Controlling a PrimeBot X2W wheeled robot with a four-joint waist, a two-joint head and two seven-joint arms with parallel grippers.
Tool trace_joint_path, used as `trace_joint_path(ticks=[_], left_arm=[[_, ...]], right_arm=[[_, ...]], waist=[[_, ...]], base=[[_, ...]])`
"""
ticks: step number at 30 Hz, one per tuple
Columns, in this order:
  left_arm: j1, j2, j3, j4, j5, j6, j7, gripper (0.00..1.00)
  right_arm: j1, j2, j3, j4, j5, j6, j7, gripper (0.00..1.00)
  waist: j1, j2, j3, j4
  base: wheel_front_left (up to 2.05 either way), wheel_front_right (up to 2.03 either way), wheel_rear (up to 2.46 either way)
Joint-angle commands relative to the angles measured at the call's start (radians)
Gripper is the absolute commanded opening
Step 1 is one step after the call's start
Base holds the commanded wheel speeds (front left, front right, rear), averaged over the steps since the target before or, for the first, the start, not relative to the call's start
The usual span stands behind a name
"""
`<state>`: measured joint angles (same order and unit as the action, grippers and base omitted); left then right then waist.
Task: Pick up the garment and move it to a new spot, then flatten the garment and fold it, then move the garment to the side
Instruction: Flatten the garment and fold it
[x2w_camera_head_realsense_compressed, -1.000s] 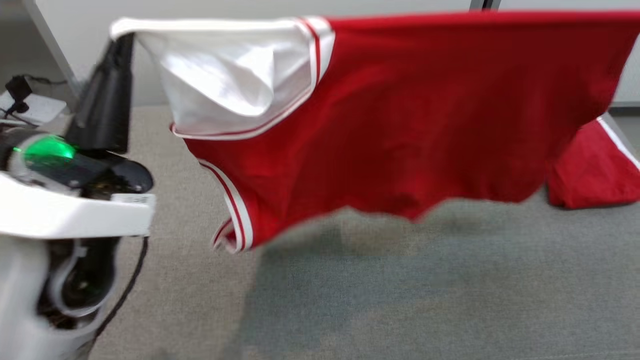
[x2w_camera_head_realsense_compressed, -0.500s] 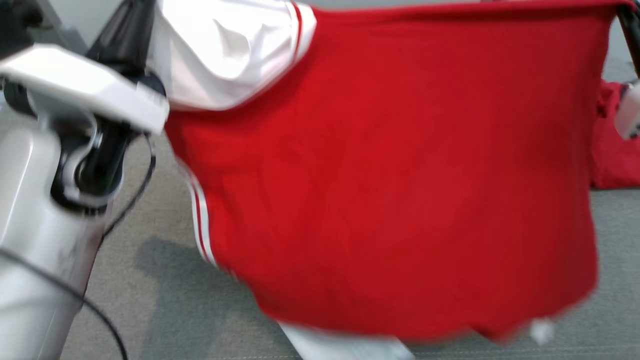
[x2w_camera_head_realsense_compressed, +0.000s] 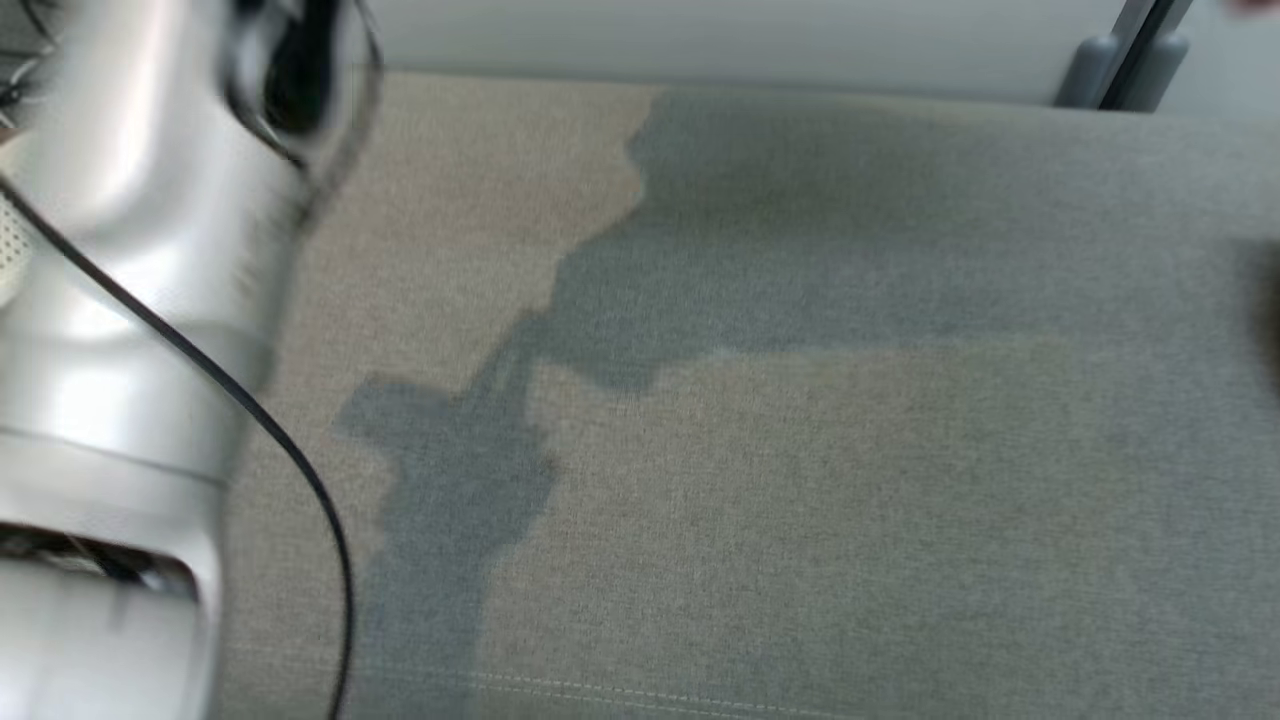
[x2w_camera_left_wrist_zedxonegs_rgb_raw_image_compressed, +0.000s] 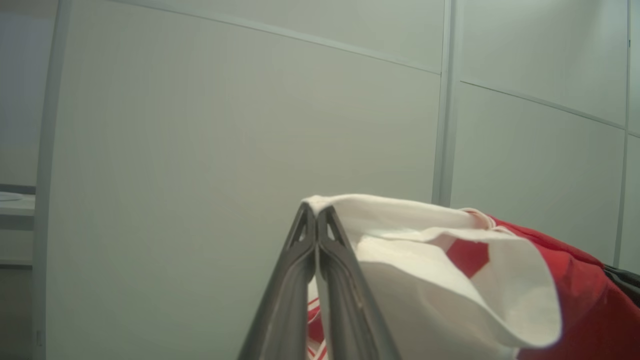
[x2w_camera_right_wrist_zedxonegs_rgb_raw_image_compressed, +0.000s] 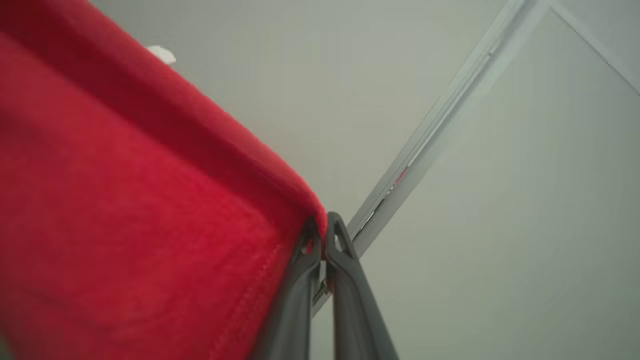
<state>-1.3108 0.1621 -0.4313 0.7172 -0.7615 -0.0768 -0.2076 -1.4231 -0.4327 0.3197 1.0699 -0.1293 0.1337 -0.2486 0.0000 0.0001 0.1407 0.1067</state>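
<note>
Hanging stretched, garment (x2w_camera_right_wrist_zedxonegs_rgb_raw_image_compressed: 125, 210): left claw (x2w_camera_left_wrist_zedxonegs_rgb_raw_image_compressed: 316, 212) clamped on its white sleeve edge, cloth trailing to that claw's right; right claw (x2w_camera_right_wrist_zedxonegs_rgb_raw_image_compressed: 322, 222) clamped on a red edge, cloth to its left; long axis runs between them, neither arm nearer.

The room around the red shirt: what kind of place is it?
Probably an office or lab: pale wall panels joined by metal strips, and a wide grey fabric-covered surface for working on.

garment (x2w_camera_right_wrist_zedxonegs_rgb_raw_image_compressed: 125, 200): soft matt knit cloth | worktop (x2w_camera_head_realsense_compressed: 800, 500): coarse woven cloth, matt | forearm (x2w_camera_head_realsense_compressed: 110, 300), 9 o'clock: smooth glossy shell | left gripper (x2w_camera_left_wrist_zedxonegs_rgb_raw_image_compressed: 316, 210): matt dark plastic
</note>
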Motion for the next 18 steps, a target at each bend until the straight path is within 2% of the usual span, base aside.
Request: trace_joint_path(ticks=[1, 7, 12, 18], left_arm=[[0.07, 0.005, -0.007, 0.01, -0.016, -0.017, -0.007, 0.0], [0.266, -0.062, -0.056, 0.066, -0.066, -0.047, -0.034, 0.0], [0.386, -0.086, -0.082, 0.062, -0.112, -0.053, -0.05, 0.0], [0.534, -0.042, -0.138, -0.063, -0.092, -0.054, -0.054, 0.0]], right_arm=[[0.072, 0.016, -0.021, 0.019, -0.02, -0.003, -0.01, 0.0], [0.264, 0.039, -0.118, -0.019, 0.004, -0.003, -0.013, 0.0], [0.425, 0.067, -0.179, -0.102, 0.057, -0.003, -0.013, 0.0], [0.615, 0.083, -0.207, -0.228, 0.117, -0.003, -0.013, 0.0]], waist=[[0.0, -0.0001, 0.067, 0.02], [0.0, -0.0001, 0.21, 0.03], [0.0, -0.0001, 0.262, 0.008], [0.0, -0.0001, 0.241, -0.026]], base=[[0.0, 0.0, 0.0], [0.0, 0.0, 0.0], [0.0, 0.0, 0.0], [0.0, 0.0, 0.0]])
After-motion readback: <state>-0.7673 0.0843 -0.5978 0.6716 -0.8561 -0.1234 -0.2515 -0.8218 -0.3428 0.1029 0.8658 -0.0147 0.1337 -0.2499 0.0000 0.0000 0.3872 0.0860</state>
